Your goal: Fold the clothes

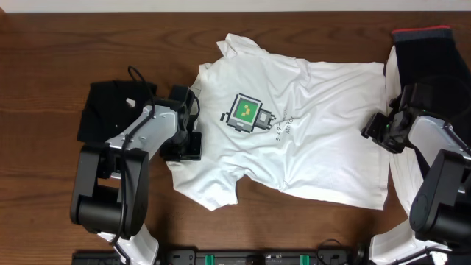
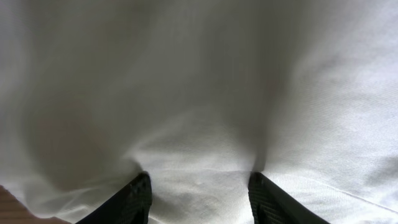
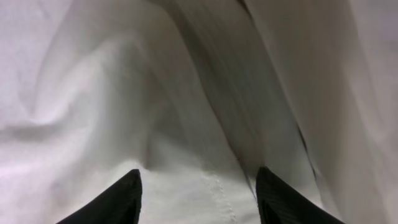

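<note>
The white T-shirt [image 1: 309,147] lies spread on the desk [image 1: 59,44], long axis 9 to 3 o'clock, collar toward 9, with the fingers of the left gripper [image 2: 199,186] and right gripper [image 3: 198,183] parted on its cloth.

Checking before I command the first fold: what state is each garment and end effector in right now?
White T-shirt: spread out, logo up, wrinkled, not yet folded.
Black garment: compact pile, apart from the T-shirt.
Red-trimmed black garment: heaped at the table's far right.
Left end effector: open, fingertips pressing into white fabric.
Right end effector: open, fingertips on white fabric.
</note>
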Robot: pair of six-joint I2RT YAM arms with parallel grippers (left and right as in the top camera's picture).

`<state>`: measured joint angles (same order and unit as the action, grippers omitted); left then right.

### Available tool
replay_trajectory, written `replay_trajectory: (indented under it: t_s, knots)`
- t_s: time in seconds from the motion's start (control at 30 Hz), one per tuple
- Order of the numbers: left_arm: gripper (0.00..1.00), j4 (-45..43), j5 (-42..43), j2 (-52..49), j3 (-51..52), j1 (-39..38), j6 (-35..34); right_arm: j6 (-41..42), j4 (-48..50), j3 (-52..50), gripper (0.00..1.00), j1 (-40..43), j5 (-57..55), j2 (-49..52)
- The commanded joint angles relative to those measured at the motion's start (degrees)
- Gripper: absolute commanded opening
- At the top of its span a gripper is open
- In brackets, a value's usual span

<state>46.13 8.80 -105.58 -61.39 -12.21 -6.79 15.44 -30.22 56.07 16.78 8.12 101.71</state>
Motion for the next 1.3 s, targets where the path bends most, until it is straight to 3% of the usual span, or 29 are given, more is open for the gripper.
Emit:
replay_trajectory:
  t_s: [0.0,0.17,0.47,1.27]
  knots:
    - [0.53,-0.37,-0.48,-1.81,0.42,0.02,0.76,-1.38,0.0,-0.31,0.51,0.59,1.29,0.63]
    - [0.53,-0.37,-0.48,-1.84,0.42,0.02,0.76,-1.38,-0.09,-0.37,0.3,0.59,1.11,0.63]
    - [0.53,-0.39,-0.48,-1.84,0.42,0.02,0.79,-1.36,-0.92,-0.2,0.02,2.56,1.09,0.55]
    - [0.53,-0.37,-0.48,-1.84,0.42,0.02,0.76,-0.92,-2.82,0.63,0.01,9.51,-4.0,0.5]
